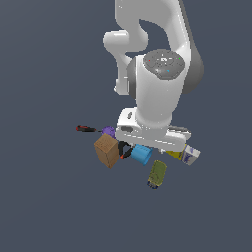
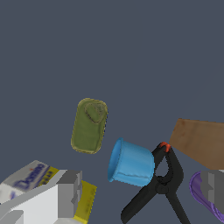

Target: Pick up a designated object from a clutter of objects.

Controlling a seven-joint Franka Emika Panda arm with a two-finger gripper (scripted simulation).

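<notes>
In the exterior view, going left to right, a red-handled tool lies at the left end of the clutter, just left of centre frame. Next comes a purple cup, close beside the tool's tip. Just below and right of it stands a brown box, tilted on the dark floor. A black clamp with an orange tip sits between the box and a light blue cup, which lies on its side. Below and to the right of the cup, slightly apart from the rest, lies the olive-green can, the lowest item in the frame. Further right, a yellow-and-white carton pokes out from under the white robot hand, which hangs over the upper part of the cluster and hides the gripper's fingertips in this view.

In the wrist view, the carton sits at the lower left, partly behind one grey finger. The can lies left of centre, clear of its neighbours. The cup is just right of it, touching the clamp. The box fills the right edge, with the purple cup below it behind the other finger. The gripper has its jaws spread wide, grasping nothing.
</notes>
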